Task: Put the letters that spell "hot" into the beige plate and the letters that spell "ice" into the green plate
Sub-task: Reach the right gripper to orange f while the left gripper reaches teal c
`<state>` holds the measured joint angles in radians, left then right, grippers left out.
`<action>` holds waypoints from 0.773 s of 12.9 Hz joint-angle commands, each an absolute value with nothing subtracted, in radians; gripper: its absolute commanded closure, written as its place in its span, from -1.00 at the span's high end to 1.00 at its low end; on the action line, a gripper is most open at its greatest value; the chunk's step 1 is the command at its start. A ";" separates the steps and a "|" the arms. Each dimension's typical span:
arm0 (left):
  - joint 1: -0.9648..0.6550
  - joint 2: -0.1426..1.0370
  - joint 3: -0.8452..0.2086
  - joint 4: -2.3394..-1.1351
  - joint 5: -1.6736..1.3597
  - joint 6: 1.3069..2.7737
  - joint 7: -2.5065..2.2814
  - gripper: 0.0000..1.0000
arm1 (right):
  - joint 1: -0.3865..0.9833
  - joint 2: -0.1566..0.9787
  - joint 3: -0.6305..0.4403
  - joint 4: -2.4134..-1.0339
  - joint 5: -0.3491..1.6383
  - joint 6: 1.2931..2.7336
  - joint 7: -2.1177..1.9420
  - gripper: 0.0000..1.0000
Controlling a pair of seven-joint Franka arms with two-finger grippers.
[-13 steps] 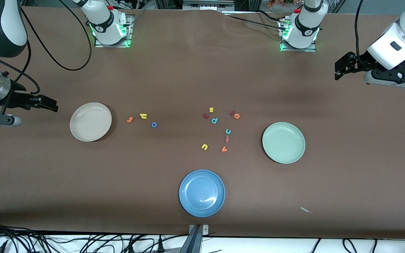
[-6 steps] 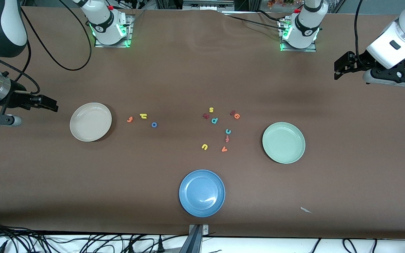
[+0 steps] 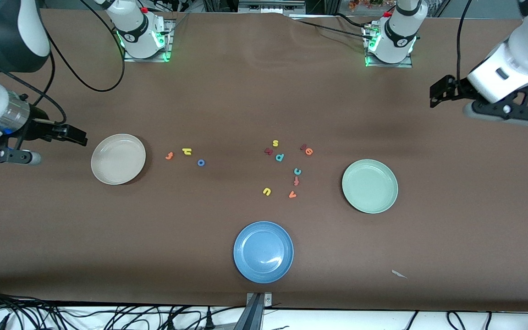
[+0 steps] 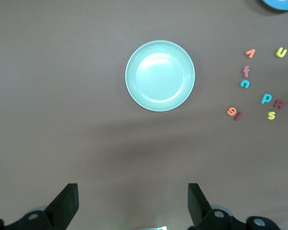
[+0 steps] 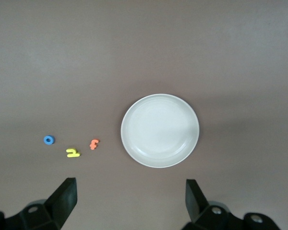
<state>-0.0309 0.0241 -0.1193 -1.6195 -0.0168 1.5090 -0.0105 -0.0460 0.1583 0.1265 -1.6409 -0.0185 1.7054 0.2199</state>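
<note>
Left arm (image 3: 516,50) rising from the base (image 3: 390,39) at the top edge, bending out past its own end of the desk, wrist tipped downward. Left gripper (image 3: 438,94) hanging in the air over bare desk, fingers (image 4: 67,203) spread wide, nothing between them. Right arm (image 3: 2,50) reaching from its base (image 3: 142,34) out toward the other end of the desk, forearm angled down. Right gripper (image 3: 74,135) held high over the desk, pointing inward, fingers (image 5: 65,196) likewise spread wide and empty. No contact with anything by either gripper.
</note>
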 commanded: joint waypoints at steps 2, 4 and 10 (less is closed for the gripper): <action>-0.057 0.185 -0.185 -1.553 -0.031 1.535 -0.006 1.00 | 0.033 0.187 0.132 -1.674 -0.031 1.738 0.357 0.99; -0.110 0.299 -0.196 -1.485 -0.028 1.549 -0.008 1.00 | 0.074 0.216 0.132 -1.713 -0.032 1.796 0.417 0.99; -0.248 0.517 -0.196 -1.440 -0.025 1.837 -0.012 1.00 | 0.121 0.276 0.133 -1.936 -0.034 2.102 0.569 0.99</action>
